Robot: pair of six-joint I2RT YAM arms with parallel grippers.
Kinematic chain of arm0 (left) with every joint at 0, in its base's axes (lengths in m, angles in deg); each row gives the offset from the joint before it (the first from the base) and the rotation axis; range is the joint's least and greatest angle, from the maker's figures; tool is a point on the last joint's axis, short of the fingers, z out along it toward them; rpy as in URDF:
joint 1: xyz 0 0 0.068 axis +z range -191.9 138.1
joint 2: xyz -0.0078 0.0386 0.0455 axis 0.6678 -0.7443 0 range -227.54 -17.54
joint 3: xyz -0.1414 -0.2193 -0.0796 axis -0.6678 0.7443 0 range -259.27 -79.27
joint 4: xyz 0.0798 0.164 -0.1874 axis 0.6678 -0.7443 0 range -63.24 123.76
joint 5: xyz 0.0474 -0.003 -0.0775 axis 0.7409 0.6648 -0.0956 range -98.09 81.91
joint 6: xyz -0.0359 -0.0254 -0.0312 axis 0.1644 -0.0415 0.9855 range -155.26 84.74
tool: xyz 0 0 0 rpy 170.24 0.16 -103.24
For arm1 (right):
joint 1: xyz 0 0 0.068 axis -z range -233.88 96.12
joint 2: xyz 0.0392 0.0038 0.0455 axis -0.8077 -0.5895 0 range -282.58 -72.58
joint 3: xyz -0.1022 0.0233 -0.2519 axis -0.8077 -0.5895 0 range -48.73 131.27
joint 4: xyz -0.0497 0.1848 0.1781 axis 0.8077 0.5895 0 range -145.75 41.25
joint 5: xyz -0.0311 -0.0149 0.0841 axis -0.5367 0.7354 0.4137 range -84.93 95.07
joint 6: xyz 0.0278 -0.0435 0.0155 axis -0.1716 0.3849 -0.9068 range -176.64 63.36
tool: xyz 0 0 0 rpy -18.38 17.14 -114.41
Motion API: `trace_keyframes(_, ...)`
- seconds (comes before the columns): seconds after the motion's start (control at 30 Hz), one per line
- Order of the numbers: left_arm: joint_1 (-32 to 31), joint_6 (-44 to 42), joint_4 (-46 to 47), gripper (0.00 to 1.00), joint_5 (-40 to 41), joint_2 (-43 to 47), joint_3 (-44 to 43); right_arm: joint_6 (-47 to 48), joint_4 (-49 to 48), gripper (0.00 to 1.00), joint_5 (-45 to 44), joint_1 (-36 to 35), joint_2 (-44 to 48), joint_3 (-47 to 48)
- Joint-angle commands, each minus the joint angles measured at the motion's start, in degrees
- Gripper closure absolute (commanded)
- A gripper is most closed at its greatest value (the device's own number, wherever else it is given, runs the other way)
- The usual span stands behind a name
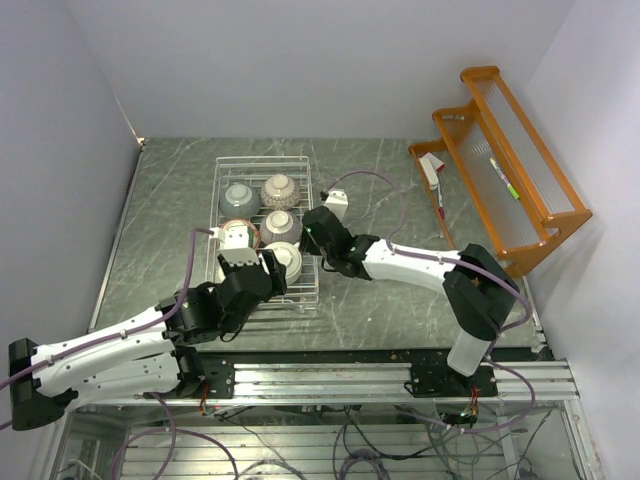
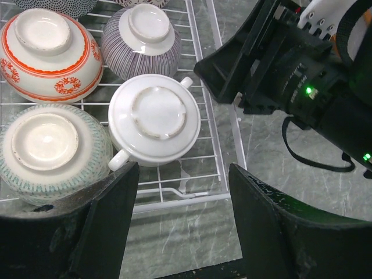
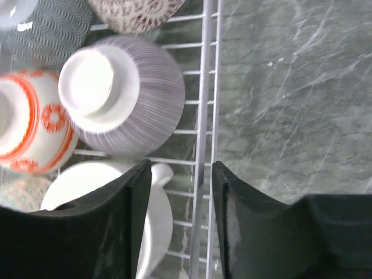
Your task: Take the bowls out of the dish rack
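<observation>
The white wire dish rack [image 1: 226, 170] holds several upside-down bowls: a grey one [image 1: 240, 198], a brown-patterned one [image 1: 281, 189], an orange-patterned one [image 1: 236, 232], a purple-striped one [image 1: 281, 226] and a cream one with handles [image 1: 288, 260]. My left gripper [image 1: 262, 275] is open over the rack's near edge. In the left wrist view the open gripper [image 2: 185, 195] is just in front of the cream bowl [image 2: 154, 119], with a green-patterned bowl [image 2: 49, 148] beside it. My right gripper [image 1: 318, 228] is open. In the right wrist view it [image 3: 180, 174] straddles the rack's right rim [image 3: 203, 116], next to the cream bowl's handle [image 3: 161, 172] and the striped bowl [image 3: 122, 96].
An orange wooden shelf rack [image 1: 510, 170] stands at the back right with small items on it. Grey marble tabletop [image 1: 390, 300] lies to the right of the dish rack. The right arm's wrist [image 2: 302, 75] hangs close to the left gripper, just right of the rack.
</observation>
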Motion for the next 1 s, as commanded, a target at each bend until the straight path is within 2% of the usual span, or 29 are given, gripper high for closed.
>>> trace_keyframes(0.0,-0.3,0.8,0.3,0.26,1.9,-0.3,-0.8,1.5,-1.1,0.46,2.6,-1.6,4.4,-1.6)
trace_keyframes(0.1,-0.3,0.5,0.5,0.26,1.8,-0.9,-1.3,2.3,1.1,0.4,1.4,-1.6,6.8,-2.7)
trace_keyframes(0.33,-0.3,0.8,0.5,0.27,2.5,-2.2,-1.2,4.4,3.7,0.41,1.9,-1.9,13.5,-7.7)
trace_keyframes(0.57,-0.3,0.6,3.3,0.29,2.8,-5.5,-0.4,4.2,5.6,0.42,-0.7,-6.3,14.6,-12.3)
trace_keyframes(0.63,-0.3,0.6,3.3,0.29,2.5,-6.4,-0.9,3.7,6.5,0.48,-1.4,-6.9,13.8,-11.9)
trace_keyframes(0.87,-0.3,2.3,1.3,0.27,2.6,-6.0,-1.2,2.9,8.5,0.83,-3.8,-7.7,11.6,-9.6)
trace_keyframes(0.97,-0.3,2.4,1.5,0.27,2.6,-5.3,-0.7,2.9,9.2,0.95,-4.5,-7.7,9.9,-8.5)
